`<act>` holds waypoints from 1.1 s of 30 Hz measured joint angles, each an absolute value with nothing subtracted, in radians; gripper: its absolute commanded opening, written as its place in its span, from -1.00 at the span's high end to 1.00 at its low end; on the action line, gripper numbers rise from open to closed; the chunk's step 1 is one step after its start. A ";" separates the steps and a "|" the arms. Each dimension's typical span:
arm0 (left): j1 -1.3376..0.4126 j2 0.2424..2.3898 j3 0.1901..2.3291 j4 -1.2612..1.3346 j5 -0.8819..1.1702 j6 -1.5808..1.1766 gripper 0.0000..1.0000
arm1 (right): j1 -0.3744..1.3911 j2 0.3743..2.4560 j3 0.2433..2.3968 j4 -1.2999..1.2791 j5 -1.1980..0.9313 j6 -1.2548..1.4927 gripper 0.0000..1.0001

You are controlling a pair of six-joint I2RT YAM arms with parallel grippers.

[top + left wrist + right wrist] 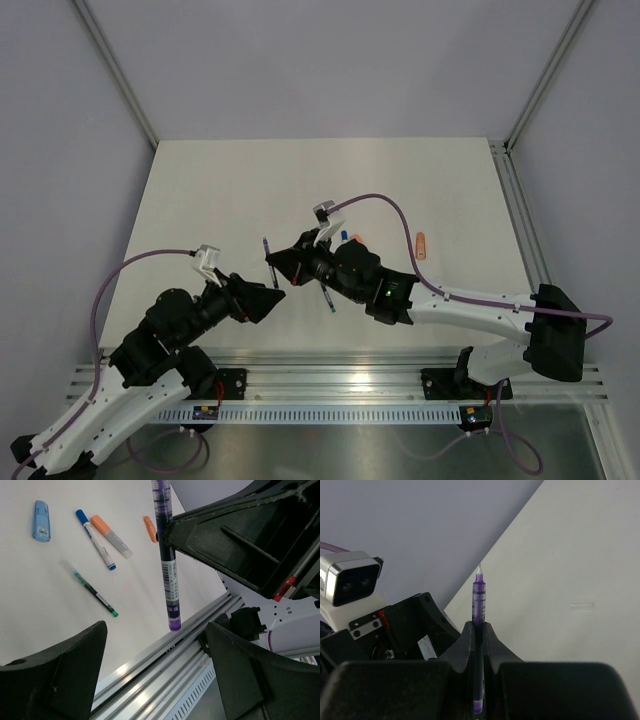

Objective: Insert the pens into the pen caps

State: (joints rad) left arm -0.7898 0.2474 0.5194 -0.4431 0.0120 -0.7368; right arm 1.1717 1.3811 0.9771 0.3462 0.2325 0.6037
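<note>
Right fingers pinch the purple pen, tip poking past them.

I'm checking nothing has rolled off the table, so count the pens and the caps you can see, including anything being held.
Pens: 4 (purple pen held in the right gripper, green-tipped pen, blue-ended pen, orange-ended pen)
Caps: 1 (clear cap, faint)
Total: 5
</note>
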 measured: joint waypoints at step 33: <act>-0.790 0.279 0.462 -0.309 0.007 -0.730 1.00 | 1.172 1.406 0.921 0.485 0.165 0.671 0.60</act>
State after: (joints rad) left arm -0.7902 0.2794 0.4618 -0.3088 0.0067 -0.7296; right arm 1.1725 1.4063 0.9207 0.4847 0.1650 0.6708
